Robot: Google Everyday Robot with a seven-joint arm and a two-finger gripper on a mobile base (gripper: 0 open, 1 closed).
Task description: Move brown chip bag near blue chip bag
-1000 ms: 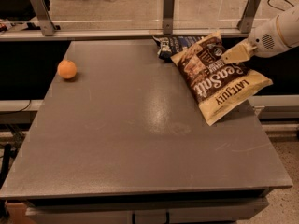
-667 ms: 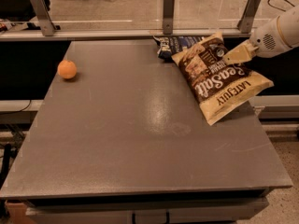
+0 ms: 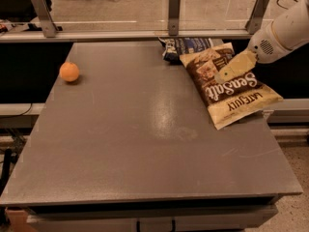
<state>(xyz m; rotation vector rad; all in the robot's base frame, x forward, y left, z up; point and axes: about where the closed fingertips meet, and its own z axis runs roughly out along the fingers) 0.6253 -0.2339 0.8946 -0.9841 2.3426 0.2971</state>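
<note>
The brown chip bag (image 3: 231, 88) lies at the table's far right, brown in the middle with cream ends, and its lower corner reaches the right edge. The blue chip bag (image 3: 186, 46) lies flat just behind it at the table's back edge, and the brown bag's top corner touches or slightly overlaps it. My gripper (image 3: 226, 72), cream coloured on a white arm that comes in from the right, sits on or just above the middle of the brown bag.
An orange (image 3: 69, 72) sits at the far left of the grey table (image 3: 145, 144). A rail with metal posts (image 3: 174, 11) runs along the back edge. The white arm (image 3: 285, 33) hangs over the right edge.
My gripper has moved a little down and left over the brown bag. The bag's right end now lies lower and flatter. The blue bag and the orange have not moved.
</note>
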